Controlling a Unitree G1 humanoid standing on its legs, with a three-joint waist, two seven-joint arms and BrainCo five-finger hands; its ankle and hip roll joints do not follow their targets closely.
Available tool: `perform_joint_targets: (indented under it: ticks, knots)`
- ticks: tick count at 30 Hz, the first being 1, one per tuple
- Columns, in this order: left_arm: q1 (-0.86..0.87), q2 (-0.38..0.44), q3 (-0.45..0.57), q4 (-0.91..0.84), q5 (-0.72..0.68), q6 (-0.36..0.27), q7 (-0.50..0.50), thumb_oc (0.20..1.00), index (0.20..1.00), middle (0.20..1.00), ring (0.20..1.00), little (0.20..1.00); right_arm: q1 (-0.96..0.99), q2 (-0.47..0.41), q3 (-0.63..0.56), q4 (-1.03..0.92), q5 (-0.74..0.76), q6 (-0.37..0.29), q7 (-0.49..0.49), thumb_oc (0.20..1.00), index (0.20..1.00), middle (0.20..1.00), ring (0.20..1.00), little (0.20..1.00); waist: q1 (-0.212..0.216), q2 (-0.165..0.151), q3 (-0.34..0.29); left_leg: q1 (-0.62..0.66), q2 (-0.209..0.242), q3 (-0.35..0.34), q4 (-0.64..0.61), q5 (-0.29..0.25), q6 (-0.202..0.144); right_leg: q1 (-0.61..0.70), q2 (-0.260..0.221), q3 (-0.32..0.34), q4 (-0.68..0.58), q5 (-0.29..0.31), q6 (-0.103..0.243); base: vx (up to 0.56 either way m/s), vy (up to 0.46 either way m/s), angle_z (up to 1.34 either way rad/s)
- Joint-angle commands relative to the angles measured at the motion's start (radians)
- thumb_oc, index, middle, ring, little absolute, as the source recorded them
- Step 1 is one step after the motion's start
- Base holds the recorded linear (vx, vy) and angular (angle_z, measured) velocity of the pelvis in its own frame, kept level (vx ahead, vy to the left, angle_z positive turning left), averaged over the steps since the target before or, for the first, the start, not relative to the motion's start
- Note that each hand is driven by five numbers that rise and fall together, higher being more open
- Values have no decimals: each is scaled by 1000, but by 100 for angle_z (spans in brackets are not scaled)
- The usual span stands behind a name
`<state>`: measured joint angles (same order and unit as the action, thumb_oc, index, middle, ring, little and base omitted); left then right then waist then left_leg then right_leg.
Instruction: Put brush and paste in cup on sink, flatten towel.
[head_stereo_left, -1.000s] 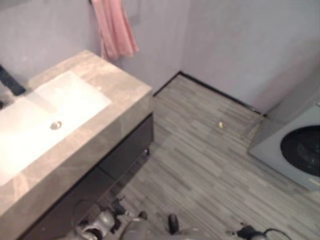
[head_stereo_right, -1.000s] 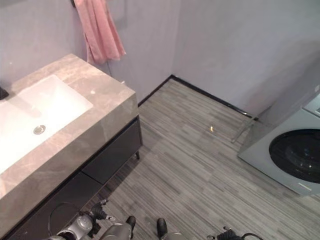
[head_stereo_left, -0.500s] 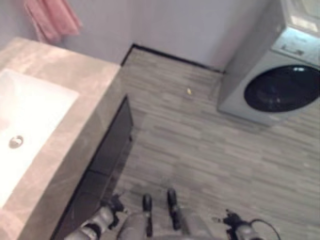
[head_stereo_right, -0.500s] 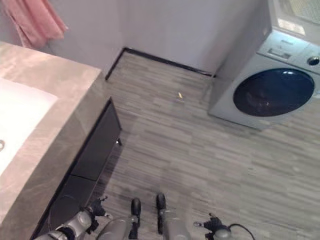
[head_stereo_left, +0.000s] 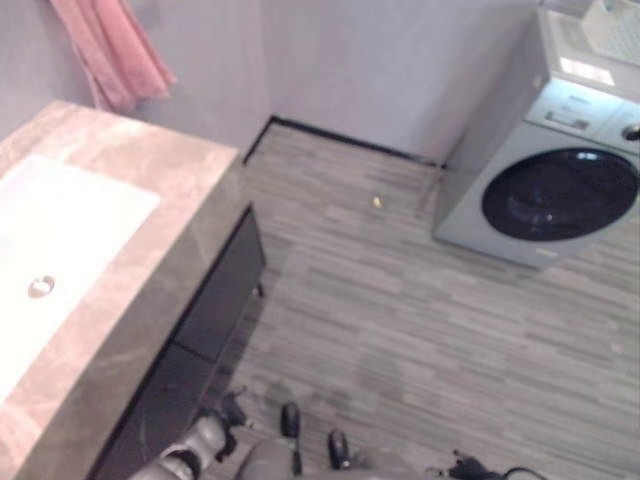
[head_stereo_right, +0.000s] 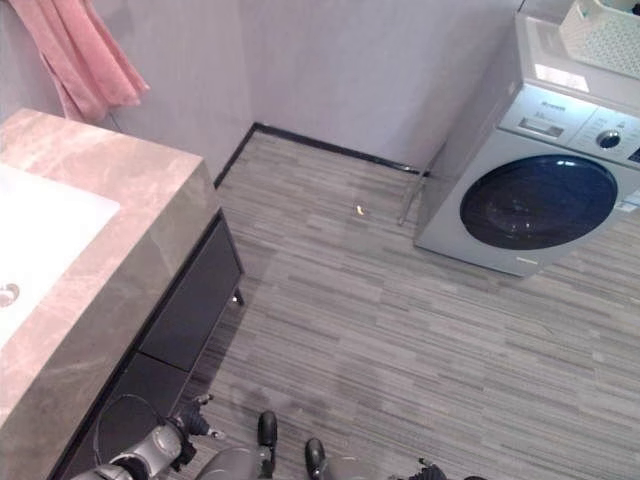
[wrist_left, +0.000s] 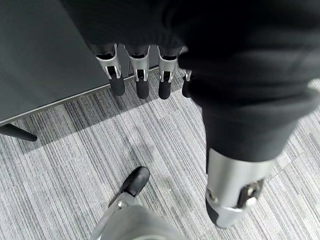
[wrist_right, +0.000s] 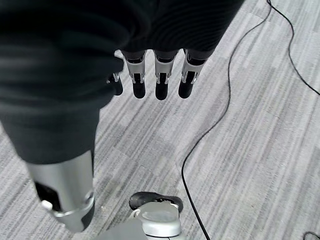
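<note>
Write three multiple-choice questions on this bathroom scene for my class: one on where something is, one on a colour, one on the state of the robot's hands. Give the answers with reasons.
1. Where does the towel hang?
A. on the wall behind the sink counter
B. over the washing machine
C. on the floor

2. What colour is the towel?
A. blue
B. pink
C. white

3. How are the left hand and right hand?
A. both open and empty
B. both curled round a cup
C. one pinches the towel

Answers:
1 A: the cloth hangs on the wall above the counter's far end.
2 B: it is pink against the grey wall.
3 A: each wrist view shows relaxed fingers over the striped floor, holding nothing.
</note>
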<state>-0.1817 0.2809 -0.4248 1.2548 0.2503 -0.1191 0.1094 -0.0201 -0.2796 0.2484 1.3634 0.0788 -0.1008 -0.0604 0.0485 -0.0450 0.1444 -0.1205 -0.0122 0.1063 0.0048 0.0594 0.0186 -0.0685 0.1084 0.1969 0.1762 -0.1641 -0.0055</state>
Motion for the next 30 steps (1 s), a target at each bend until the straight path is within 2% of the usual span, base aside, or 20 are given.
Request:
perform_joint_targets:
  ticks: [1, 5, 7, 8, 9, 10, 15, 18, 24, 27, 28, 29, 30]
  knots:
    - [-39, -30, 23, 31, -19, -5, 12, 1000, 1000, 1000, 1000, 1000, 33, -37, 28, -40, -21, -9, -20, 1000, 1000, 1000, 1000, 1000, -1, -5, 2, 17, -39, -58, 60, -94, -3, 15, 41, 78, -38, 66, 72, 2, -61, 12]
    - [-29, -28, 37, 39, -34, -3, 17, 1000, 1000, 1000, 1000, 1000, 25, -28, 42, -40, -23, -10, -18, 1000, 1000, 1000, 1000, 1000, 5, -13, 4, 4, -59, -84, 132, -123, -5, 23, 43, 94, -40, 70, 70, 16, -51, 6]
    - [-28, -28, 32, 41, -37, -3, 14, 1000, 1000, 1000, 1000, 1000, 14, -29, 56, -25, -33, -7, -20, 1000, 1000, 1000, 1000, 1000, 28, -19, 10, -25, -93, -168, 199, -134, -7, 35, 47, 125, -47, 76, 67, 38, -8, -6]
    - [-28, -28, 32, 41, -37, -3, 14, 1000, 1000, 1000, 1000, 1000, 13, -29, 55, -24, -33, -7, -20, 1000, 1000, 1000, 1000, 1000, 27, -19, 10, -25, -93, -169, 201, -134, -7, 35, 47, 124, -47, 76, 67, 22, 65, -23]
    - [-41, -39, 16, 34, -36, -5, 13, 1000, 1000, 1000, 1000, 1000, 6, -42, 51, -28, -40, -5, -26, 1000, 1000, 1000, 1000, 1000, 21, -4, 17, -45, -71, -143, 160, -112, -8, 43, 30, 117, -59, 77, 73, 17, 84, -30]
    - [-40, -40, 13, 32, -29, -6, 12, 1000, 1000, 1000, 1000, 1000, 6, -42, 49, -33, -40, -4, -23, 1000, 1000, 1000, 1000, 1000, 15, 2, 16, -40, -60, -119, 147, -114, -7, 41, 26, 110, -58, 74, 77, 30, 128, -9]
    - [-27, -27, -2, 14, -8, -18, 12, 1000, 1000, 1000, 1000, 1000, -11, -34, 42, -41, -24, -5, -22, 1000, 1000, 1000, 1000, 1000, 8, 31, -12, -4, -64, -84, 78, -116, 10, 35, 15, 141, -57, 59, 91, 44, 156, 5]
    - [-40, -19, -18, -14, -7, -22, 12, 1000, 1000, 1000, 1000, 1000, -33, -24, 52, -35, -41, 4, -24, 1000, 1000, 1000, 1000, 1000, 18, 39, -14, 4, -67, -57, 72, -127, 21, 31, -2, 162, -52, 57, 108, 35, 172, -37]
    - [-53, -16, -26, -10, -2, -18, 3, 1000, 1000, 1000, 1000, 1000, -53, -15, 61, -46, -49, 8, -17, 1000, 1000, 1000, 1000, 1000, 33, 31, -22, 15, -72, -31, 70, -150, 42, 24, -18, 187, -35, 54, 135, 50, 129, -19]
    - [-53, -17, -32, -1, 4, -16, -2, 1000, 1000, 1000, 1000, 1000, -60, -14, 60, -49, -50, 9, -16, 1000, 1000, 1000, 1000, 1000, 31, 33, -24, 26, -72, -27, 65, -156, 49, 8, -16, 182, 16, 43, 152, 56, 103, -15]
    - [-55, -18, -34, 4, 11, -13, -4, 1000, 1000, 1000, 1000, 1000, -64, -15, 59, -50, -53, 11, -16, 1000, 1000, 1000, 1000, 1000, 28, 37, -22, 35, -71, -30, 64, -164, 54, -17, -11, 172, 76, 40, 168, 42, 111, -14]
    - [-57, -17, -54, -5, 30, -12, -8, 1000, 1000, 1000, 1000, 1000, -78, -23, 70, -73, -71, 12, -18, 1000, 1000, 1000, 1000, 1000, 5, 43, 7, 63, -73, -37, 67, -182, 66, -124, 0, 120, 283, 106, 207, 37, 108, -10]
    - [-58, -17, -53, -5, 30, -12, -8, 1000, 1000, 1000, 1000, 1000, -79, -23, 70, -73, -71, 13, -18, 1000, 1000, 1000, 1000, 1000, 6, 44, 4, 59, -71, -35, 67, -180, 65, -129, 1, 121, 281, 110, 207, 24, 176, -2]
